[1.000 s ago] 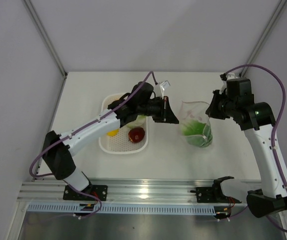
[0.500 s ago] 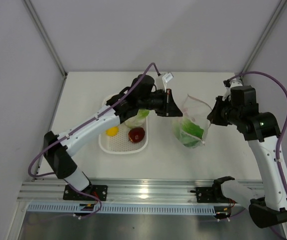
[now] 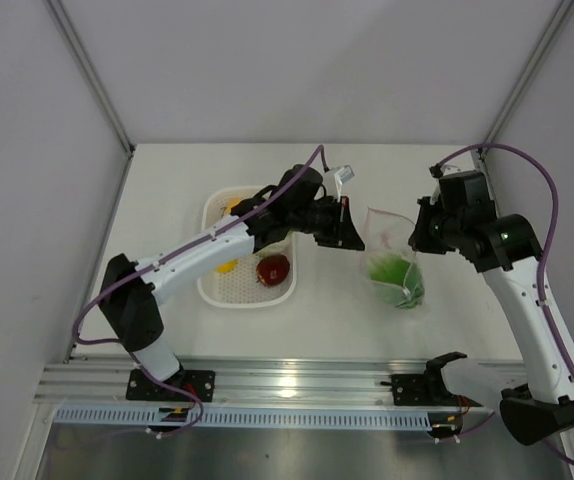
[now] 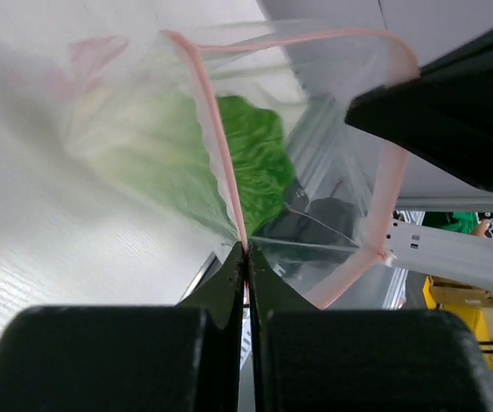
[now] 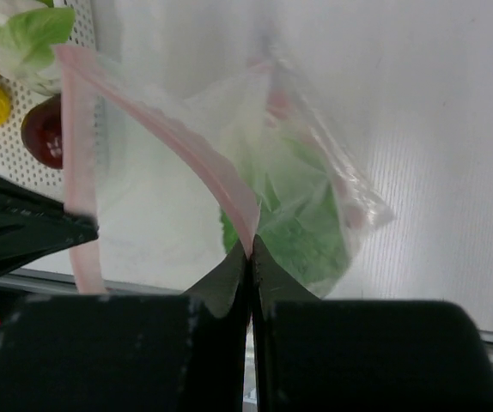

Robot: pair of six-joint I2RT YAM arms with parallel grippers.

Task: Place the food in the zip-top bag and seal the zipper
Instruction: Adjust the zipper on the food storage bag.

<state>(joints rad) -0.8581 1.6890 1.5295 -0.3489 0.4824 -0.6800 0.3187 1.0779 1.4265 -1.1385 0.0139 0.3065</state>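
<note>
Left end effector [image 4: 246, 255]: jaws together, clamped on the pink zipper [image 4: 217, 150] at one side of the bag mouth.
Right end effector [image 5: 249, 251]: jaws together, clamped on the same strip at the opposite side of the mouth.

Zip-top bag [image 3: 381, 232]: carried between the two end effectors.
- The mouth is uppermost and gapes open. The two lips of the zipper bow apart between the pinch points.
- The mouth line runs across from one end effector to the other.
- The long axis drops from the mouth down towards the table [image 3: 347, 320], closed bottom lowest.
- Cannot tell whether the bottom touches the table.

Contents: a leafy green lettuce [image 3: 391, 270] sits low in the bag, below both end effectors.

Outward, behind the left end effector and under its arm: white perforated basket [image 3: 239, 293] on the table, well apart from the bag.
- Dark red apple [image 3: 273, 267] is in the basket on the side nearer the bag.
- Yellow fruit [image 3: 225, 266] lies beside the apple, farther from the bag.
- A second lettuce [image 5: 25, 33] is also in the basket, seen from the right wrist past the bag's edge.
</note>
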